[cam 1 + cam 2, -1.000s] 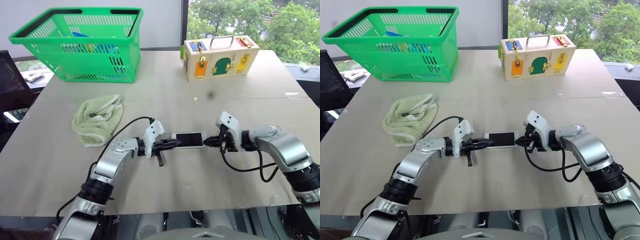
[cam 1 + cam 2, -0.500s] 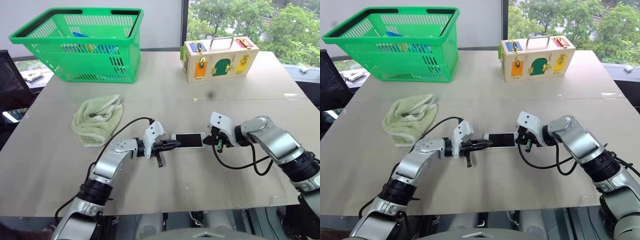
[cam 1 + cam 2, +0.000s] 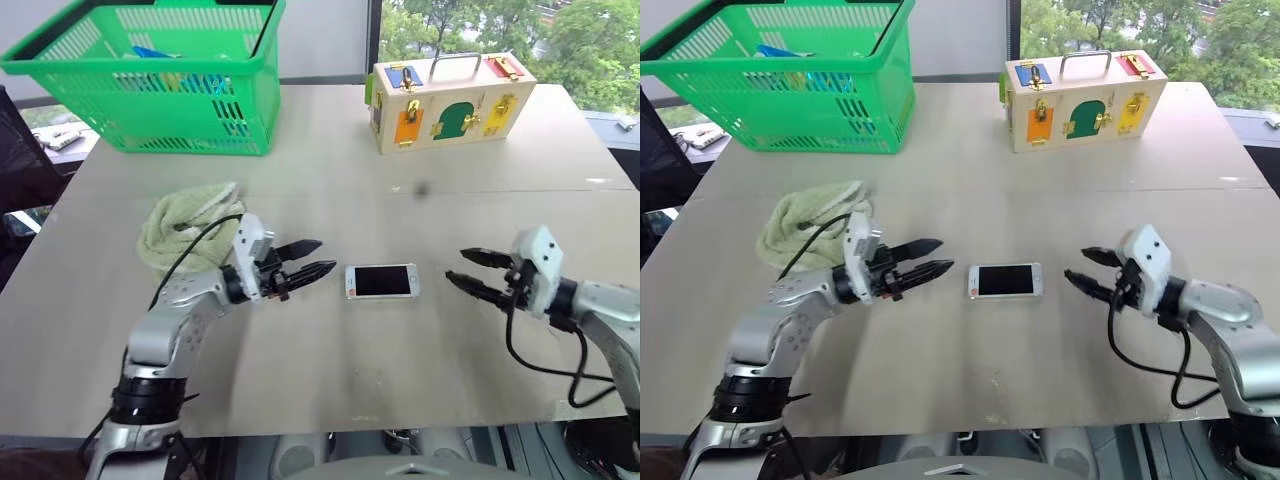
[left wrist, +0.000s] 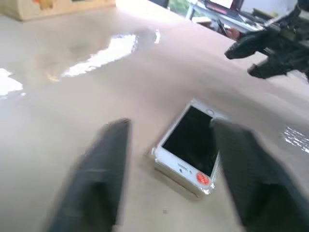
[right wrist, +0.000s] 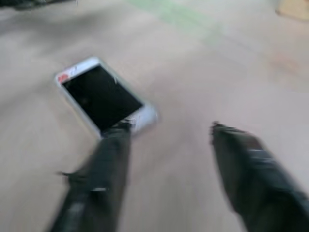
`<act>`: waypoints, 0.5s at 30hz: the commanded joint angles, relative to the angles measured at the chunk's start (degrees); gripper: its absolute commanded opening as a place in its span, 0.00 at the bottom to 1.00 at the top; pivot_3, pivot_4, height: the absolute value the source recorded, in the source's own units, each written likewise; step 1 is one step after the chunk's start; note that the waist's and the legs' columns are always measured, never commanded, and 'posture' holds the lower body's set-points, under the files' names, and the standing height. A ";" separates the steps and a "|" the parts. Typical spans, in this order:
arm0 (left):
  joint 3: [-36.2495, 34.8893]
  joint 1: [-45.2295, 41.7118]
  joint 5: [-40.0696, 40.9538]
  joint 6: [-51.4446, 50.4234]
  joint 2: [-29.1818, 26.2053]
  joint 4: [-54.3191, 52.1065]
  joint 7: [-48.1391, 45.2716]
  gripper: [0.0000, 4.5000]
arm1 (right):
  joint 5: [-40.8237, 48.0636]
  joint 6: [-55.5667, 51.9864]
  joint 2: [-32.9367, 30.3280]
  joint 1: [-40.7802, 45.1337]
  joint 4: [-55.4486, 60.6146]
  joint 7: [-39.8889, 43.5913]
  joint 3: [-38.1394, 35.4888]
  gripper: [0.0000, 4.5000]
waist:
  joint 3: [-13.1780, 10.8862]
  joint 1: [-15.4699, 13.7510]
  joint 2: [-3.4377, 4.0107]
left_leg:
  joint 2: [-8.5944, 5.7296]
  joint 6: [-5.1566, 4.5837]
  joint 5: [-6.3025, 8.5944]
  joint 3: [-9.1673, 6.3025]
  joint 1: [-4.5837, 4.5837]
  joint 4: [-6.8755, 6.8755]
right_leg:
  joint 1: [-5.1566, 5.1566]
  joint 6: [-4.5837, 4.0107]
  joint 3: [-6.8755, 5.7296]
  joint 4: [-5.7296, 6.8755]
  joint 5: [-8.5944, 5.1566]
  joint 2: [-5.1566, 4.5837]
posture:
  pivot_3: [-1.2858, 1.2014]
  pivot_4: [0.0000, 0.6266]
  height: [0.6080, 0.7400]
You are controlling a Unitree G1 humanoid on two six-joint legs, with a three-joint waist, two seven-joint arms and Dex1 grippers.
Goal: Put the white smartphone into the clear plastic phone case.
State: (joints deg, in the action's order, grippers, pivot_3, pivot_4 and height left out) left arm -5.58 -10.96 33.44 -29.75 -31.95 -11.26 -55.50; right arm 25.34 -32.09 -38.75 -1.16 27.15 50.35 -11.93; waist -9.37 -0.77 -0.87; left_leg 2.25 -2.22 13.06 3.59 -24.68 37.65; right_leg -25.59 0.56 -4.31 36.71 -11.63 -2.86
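Observation:
The white smartphone lies flat and screen-up in the middle of the table, untouched. In the left wrist view a glossy see-through rim hugs its edge; it looks like the clear plastic phone case, but I cannot tell for sure. My left gripper hovers open a short way off the phone's left end, pointing at it. My right gripper hovers open off the phone's right end, also pointing at it. Both wrist views show the phone beyond the spread fingers, with nothing between them.
A crumpled green towel lies just behind my left arm. A green basket with several items stands at the back left. A wooden latch box stands at the back right. The table's front edge is near.
Both grippers have opened, let go of the phone's ends and drawn back and up, left one leftward, right one rightward. The phone stays on the table. The camera has tilted down.

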 commanded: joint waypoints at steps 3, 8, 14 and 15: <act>-6.98 7.61 3.78 1.13 -4.89 -5.99 -3.40 1.00 | 3.41 2.71 -1.56 -12.54 8.85 1.78 -10.48 1.00 | -0.07 -0.10 -0.06 | 0.01 0.00 0.01 -0.02 0.03 0.00 | 0.01 -0.18 -0.02 0.00 -0.10 -0.04 | 0.52 0.24 1.00; -9.29 14.96 2.96 2.24 -8.22 -8.32 -4.35 1.00 | 5.23 5.44 -1.07 -21.37 11.86 2.88 -17.21 1.00 | -0.11 -0.14 -0.02 | 0.02 0.01 0.01 -0.10 0.08 0.00 | 0.01 -0.26 0.03 0.02 -0.13 -0.27 | 0.52 0.24 1.00; -11.82 20.03 2.58 3.05 -9.21 -8.97 -3.22 1.00 | 6.27 6.31 -0.36 -25.42 12.28 1.63 -21.22 1.00 | -0.13 -0.10 -0.01 | 0.05 0.28 0.16 -0.11 0.13 0.00 | 0.00 -0.26 0.08 0.02 -0.14 -0.37 | 0.52 0.24 1.00; -12.00 19.94 2.62 3.05 -9.15 -8.92 -2.79 1.00 | 6.44 6.40 -0.24 -25.59 12.27 1.31 -21.49 1.00 | -0.13 -0.10 -0.01 | 0.06 0.28 0.16 -0.14 0.12 0.00 | 0.00 -0.27 0.05 0.02 -0.13 -0.37 | 0.52 0.24 1.00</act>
